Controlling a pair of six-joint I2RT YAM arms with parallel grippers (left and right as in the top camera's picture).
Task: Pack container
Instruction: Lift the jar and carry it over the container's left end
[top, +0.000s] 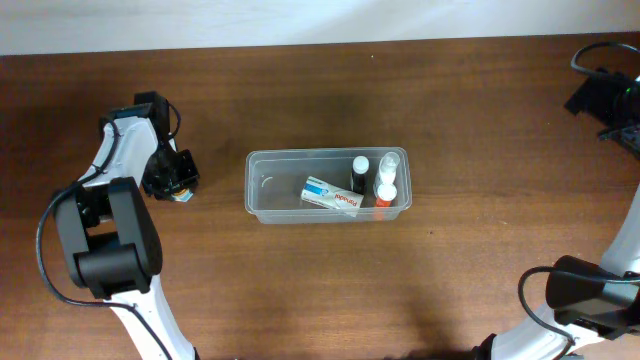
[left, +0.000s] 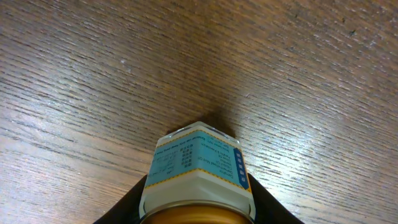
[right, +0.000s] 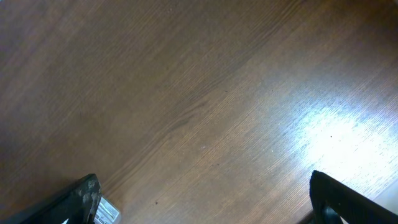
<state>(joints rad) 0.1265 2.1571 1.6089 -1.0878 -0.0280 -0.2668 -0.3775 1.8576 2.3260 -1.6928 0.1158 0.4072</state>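
Left gripper (top: 170, 176) clamps a bottle (left: 199, 168), well left of the container (top: 254, 190). Right gripper (right: 202, 186) wide, empty. Risk: a low carry clips the rim, shoves the container.

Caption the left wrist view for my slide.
Left gripper clasps a blue-labelled bottle, wood-grain table beyond.

I see the table (right: 186, 93) as brown wood, fine-grained, with a soft sheen that glares under light. The container (top: 258, 188) is clear, smooth, glossy plastic. The bottle (left: 198, 165) carries a printed label, slightly glossy.
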